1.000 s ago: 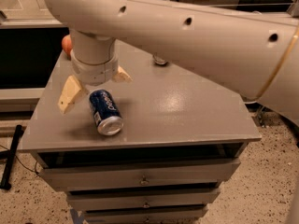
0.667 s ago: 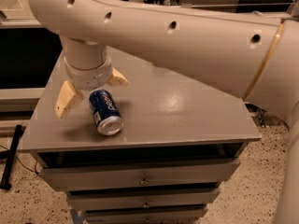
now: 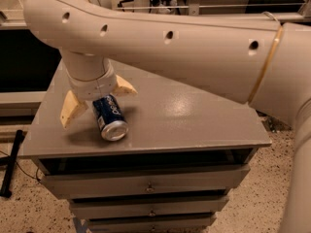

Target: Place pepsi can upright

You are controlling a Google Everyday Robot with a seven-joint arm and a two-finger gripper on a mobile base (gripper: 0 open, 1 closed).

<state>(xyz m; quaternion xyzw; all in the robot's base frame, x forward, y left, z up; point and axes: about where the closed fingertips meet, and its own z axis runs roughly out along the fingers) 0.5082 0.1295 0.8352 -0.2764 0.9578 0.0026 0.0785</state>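
Note:
The pepsi can (image 3: 110, 117), dark blue with white lettering and silver ends, lies on its side on the grey cabinet top (image 3: 194, 120), near the front left, one silver end facing the front edge. My gripper (image 3: 97, 101) hangs from the big cream arm directly above the can's far end. Its two tan fingers (image 3: 72, 108) are spread wide, one left of the can and one behind it to the right. They do not grip the can.
The cabinet has several drawers (image 3: 146, 183) below its top. The cream arm (image 3: 194, 47) spans the back of the view and hides the cabinet's rear. A speckled floor (image 3: 252, 203) lies to the right, a dark rod (image 3: 12, 164) to the left.
The arm and gripper have moved down and toward the front, closer over the can. The can lies where it was.

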